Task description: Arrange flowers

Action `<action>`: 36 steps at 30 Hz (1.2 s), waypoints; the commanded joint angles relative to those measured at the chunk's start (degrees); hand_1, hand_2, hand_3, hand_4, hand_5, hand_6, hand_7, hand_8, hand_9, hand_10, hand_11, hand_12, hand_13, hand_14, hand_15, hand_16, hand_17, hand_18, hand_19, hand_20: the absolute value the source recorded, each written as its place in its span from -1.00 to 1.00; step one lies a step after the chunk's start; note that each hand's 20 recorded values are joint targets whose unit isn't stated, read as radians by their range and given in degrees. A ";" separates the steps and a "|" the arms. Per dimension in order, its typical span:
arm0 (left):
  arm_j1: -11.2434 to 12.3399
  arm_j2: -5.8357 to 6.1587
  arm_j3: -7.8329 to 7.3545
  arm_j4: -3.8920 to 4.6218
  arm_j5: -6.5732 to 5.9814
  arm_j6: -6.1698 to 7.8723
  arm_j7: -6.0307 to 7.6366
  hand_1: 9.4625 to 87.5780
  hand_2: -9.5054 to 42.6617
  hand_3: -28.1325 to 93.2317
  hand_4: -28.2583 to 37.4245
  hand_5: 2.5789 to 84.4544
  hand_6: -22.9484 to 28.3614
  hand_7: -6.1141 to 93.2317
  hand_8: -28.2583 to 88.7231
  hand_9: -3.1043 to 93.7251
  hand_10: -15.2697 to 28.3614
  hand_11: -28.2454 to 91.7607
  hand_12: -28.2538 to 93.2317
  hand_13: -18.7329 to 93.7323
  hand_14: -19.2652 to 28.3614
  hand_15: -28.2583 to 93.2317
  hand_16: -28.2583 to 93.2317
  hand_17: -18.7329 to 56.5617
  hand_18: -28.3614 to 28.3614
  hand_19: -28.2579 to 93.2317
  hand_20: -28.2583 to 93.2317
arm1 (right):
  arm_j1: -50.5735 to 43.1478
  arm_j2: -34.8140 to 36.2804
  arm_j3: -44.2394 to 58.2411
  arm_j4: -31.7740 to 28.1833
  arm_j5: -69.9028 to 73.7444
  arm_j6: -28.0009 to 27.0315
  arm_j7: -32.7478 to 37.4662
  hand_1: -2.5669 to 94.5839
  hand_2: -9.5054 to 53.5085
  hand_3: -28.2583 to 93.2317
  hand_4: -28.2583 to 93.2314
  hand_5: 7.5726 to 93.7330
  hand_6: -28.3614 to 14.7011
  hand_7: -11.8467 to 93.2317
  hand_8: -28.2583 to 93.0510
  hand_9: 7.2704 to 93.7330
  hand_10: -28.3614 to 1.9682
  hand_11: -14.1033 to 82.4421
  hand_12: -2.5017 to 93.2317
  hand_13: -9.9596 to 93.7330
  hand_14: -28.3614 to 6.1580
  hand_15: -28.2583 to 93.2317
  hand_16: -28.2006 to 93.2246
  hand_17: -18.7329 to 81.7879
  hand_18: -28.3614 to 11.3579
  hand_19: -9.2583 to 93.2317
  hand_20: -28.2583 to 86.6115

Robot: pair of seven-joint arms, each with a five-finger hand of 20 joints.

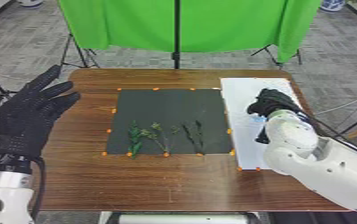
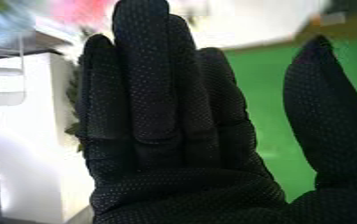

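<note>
The left robot hand hung fingers apart, green sprigs lay on the dark mat, and the right robot hand, straight-fingered, hovered over the white board (seemingly the selecting step), probably needing to pinch a stem next.

No readable text, no legible labels, no numbers or signs

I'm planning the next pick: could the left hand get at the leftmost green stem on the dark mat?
Probably yes: nothing seems to stand between the left hand, its fingers open, and the leftmost green stem.
</note>
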 commanded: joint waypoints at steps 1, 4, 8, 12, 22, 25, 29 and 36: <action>-0.61 0.11 0.58 0.43 -0.39 -0.19 -1.35 -0.75 -0.33 0.74 -1.00 -0.24 0.19 -0.65 -0.66 -0.31 0.56 -0.10 -0.35 -0.24 0.94 0.36 -0.70 -0.73 0.77 0.37 -0.37 | -0.51 -0.65 -0.35 1.96 1.86 -3.16 0.10 -0.27 -0.86 0.67 -0.88 0.08 0.17 -0.51 -0.71 0.53 -0.37 -0.29 -0.65 0.61 -0.23 0.31 -0.32 0.29 -0.60 1.00 -0.67; -1.30 -1.10 0.70 0.46 0.67 -0.98 -2.42 -0.74 -0.33 0.74 -1.00 -0.24 0.19 -0.65 -0.66 -0.31 0.56 -0.10 -0.35 -0.24 0.94 0.36 -0.71 -0.73 0.77 0.37 -0.37 | 0.01 -1.08 -1.30 2.72 1.91 -3.50 0.40 -0.26 -0.89 0.68 -0.89 0.07 0.18 -0.52 -0.71 0.53 -0.37 -0.29 -0.65 0.61 -0.22 0.31 -0.32 0.29 -0.60 1.00 -0.66; -1.37 -0.50 1.10 0.57 0.24 -0.82 -1.88 -0.73 -0.33 0.74 -1.00 -0.24 0.20 -0.65 -0.66 -0.31 0.56 -0.10 -0.35 -0.24 0.94 0.36 -0.71 -0.73 0.77 0.37 -0.37 | 1.95 -1.69 -3.91 4.13 2.36 -3.79 0.44 -0.21 -0.93 0.69 -0.90 0.06 0.19 -0.52 -0.71 0.52 -0.36 -0.29 -0.65 0.61 -0.21 0.31 -0.32 0.29 -0.60 1.00 -0.66; -1.79 -0.58 1.26 0.66 0.33 -1.02 -2.07 -0.73 -0.33 0.74 -1.00 -0.24 0.20 -0.65 -0.66 -0.31 0.57 -0.10 -0.35 -0.24 0.94 0.36 -0.71 -0.73 0.77 0.37 -0.37 | 2.98 -2.54 -5.39 6.10 2.87 -3.44 0.23 -0.17 -0.95 0.70 -0.90 0.10 0.25 -0.50 -0.71 0.53 -0.31 -0.29 -0.65 0.62 -0.17 0.30 -0.32 0.29 -0.57 1.00 -0.66; -1.80 -0.15 0.97 0.26 0.43 -0.99 -2.08 -0.73 -0.33 0.74 -1.00 -0.24 0.20 -0.65 -0.66 -0.31 0.56 -0.09 -0.35 -0.24 0.94 0.36 -0.71 -0.73 0.77 0.37 -0.37 | 4.74 -2.60 -10.35 8.13 -1.95 3.47 0.76 0.17 -1.00 0.64 -0.99 0.56 0.32 -0.37 -0.53 0.85 0.25 -0.39 -0.42 0.74 0.19 0.28 -0.28 0.36 -0.38 1.00 -0.49; -2.41 -0.06 1.12 0.36 0.55 -1.35 -2.37 -0.73 -0.33 0.74 -1.00 -0.24 0.20 -0.65 -0.66 -0.31 0.56 -0.09 -0.35 -0.24 0.94 0.36 -0.71 -0.73 0.77 0.37 -0.37 | 4.94 -2.54 -10.84 8.14 -2.97 4.40 0.44 0.21 -1.00 0.63 -1.00 0.65 0.35 -0.34 -0.49 0.92 0.31 -0.39 -0.38 0.79 0.27 0.26 -0.25 0.38 -0.33 1.00 -0.44; -2.60 0.30 1.12 0.46 0.38 -1.33 -2.22 -0.73 -0.33 0.74 -1.00 -0.24 0.20 -0.65 -0.66 -0.31 0.56 -0.09 -0.35 -0.24 0.94 0.36 -0.71 -0.73 0.77 0.37 -0.37 | 6.09 -2.36 -12.53 7.79 -4.83 7.69 0.07 0.23 -1.00 0.63 -1.00 0.68 0.35 -0.34 -0.49 0.95 0.35 -0.39 -0.36 0.81 0.30 0.27 -0.24 0.40 -0.31 1.00 -0.41; -2.68 0.35 1.18 0.49 0.34 -0.92 -2.34 -0.73 -0.33 0.73 -1.00 -0.24 0.20 -0.65 -0.66 -0.31 0.56 -0.09 -0.35 -0.24 0.94 0.36 -0.71 -0.73 0.77 0.37 -0.37 | 9.63 -4.02 -14.73 3.78 -8.35 12.21 -3.81 0.22 -1.00 0.65 -1.00 0.71 0.33 -0.34 -0.48 0.98 0.38 -0.37 -0.35 0.83 0.33 0.28 -0.23 0.41 -0.32 1.00 -0.32</action>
